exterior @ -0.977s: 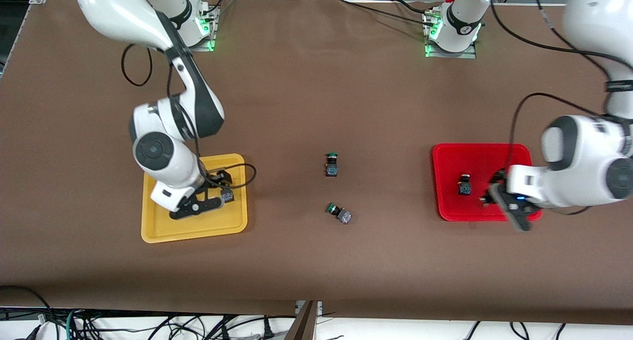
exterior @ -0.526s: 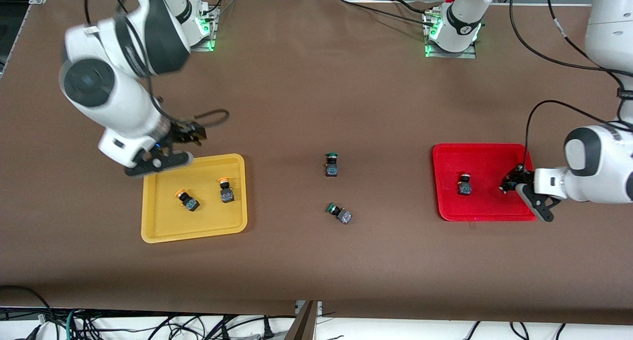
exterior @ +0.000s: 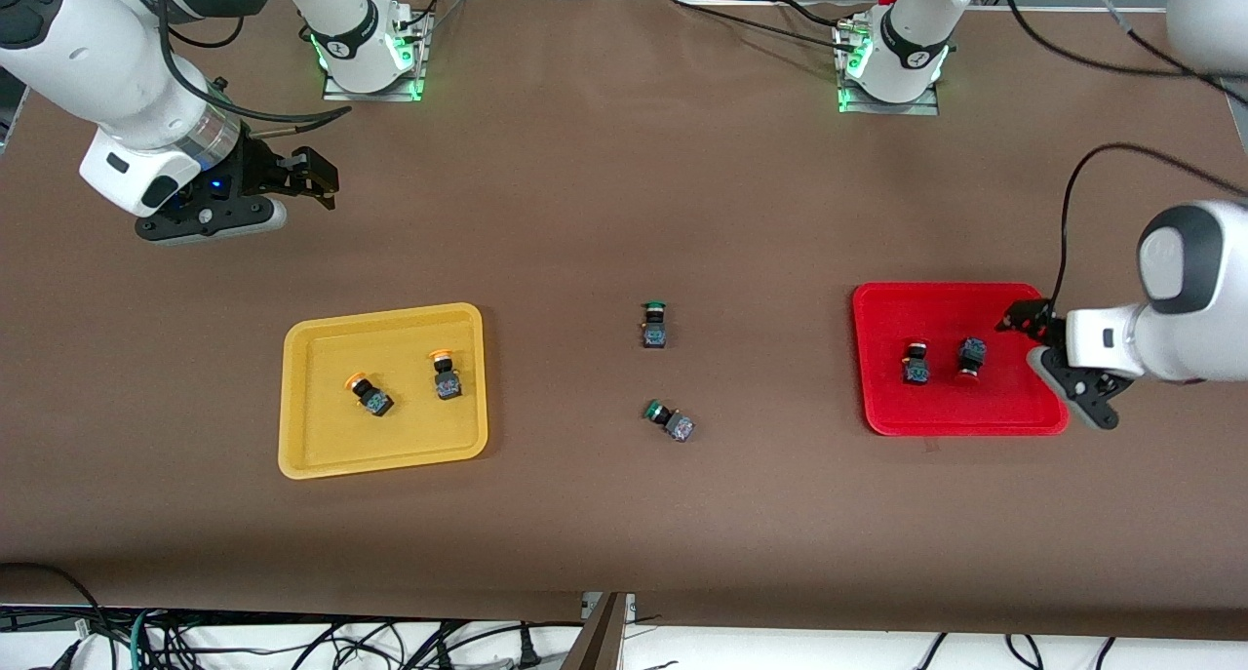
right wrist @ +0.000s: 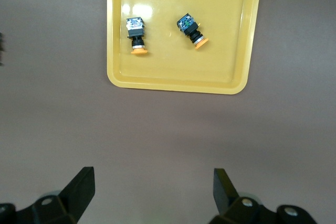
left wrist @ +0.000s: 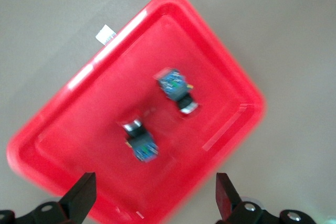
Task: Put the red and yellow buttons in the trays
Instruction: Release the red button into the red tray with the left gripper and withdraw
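The job looks done. On the brown surface (exterior: 585,533) the yellow tray (exterior: 302,455) holds two buttons with orange tops (exterior: 369,394) (exterior: 446,374), and the red tray (exterior: 975,304) holds two more little black buttons (exterior: 916,363) (exterior: 970,358). Two green buttons (exterior: 669,420) (exterior: 654,324) stay out in the middle. The left pincer (exterior: 1048,353) hangs spread and empty over the red tray's edge. The right pincer (exterior: 263,177) hangs spread and empty over bare surface.

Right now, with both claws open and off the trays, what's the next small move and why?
Probably just park both arms. The yellow tray holds both yellow buttons, the red tray both red ones. The left claw and right claw are empty.
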`<state>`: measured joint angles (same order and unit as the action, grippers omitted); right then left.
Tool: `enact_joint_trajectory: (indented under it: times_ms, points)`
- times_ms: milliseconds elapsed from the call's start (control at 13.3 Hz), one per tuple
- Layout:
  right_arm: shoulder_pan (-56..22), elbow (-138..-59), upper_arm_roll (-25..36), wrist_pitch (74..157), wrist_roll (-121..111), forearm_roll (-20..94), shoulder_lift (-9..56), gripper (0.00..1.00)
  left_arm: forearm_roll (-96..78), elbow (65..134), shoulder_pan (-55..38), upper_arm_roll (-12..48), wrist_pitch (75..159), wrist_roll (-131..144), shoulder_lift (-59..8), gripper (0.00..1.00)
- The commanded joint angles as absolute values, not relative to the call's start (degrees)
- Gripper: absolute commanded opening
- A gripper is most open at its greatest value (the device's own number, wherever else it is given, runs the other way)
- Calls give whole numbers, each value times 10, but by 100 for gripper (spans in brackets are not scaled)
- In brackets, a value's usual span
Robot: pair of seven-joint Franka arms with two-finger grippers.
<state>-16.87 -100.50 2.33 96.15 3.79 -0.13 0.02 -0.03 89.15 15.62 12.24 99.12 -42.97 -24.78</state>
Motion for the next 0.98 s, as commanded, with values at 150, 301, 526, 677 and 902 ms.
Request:
enact_joint_trajectory:
  times_ms: [150,301,526,677,902]
  points:
    - [-57,-993,-75,940,18,4,-4,100,29,904,120,145,890,-147,-123,100]
    - [-53,-971,-74,939,13,2,4,100,39,852,111,155,850,-65,-108,100]
    - [-48,-919,-72,907,12,-1,32,100,47,858,36,73,916,-55,-75,100]
    - [-38,-919,-65,905,11,-1,33,100,11,951,-24,-7,1052,-33,-23,100]
    - [-37,-919,-62,905,14,-1,33,100,18,984,-33,-9,999,70,5,100]
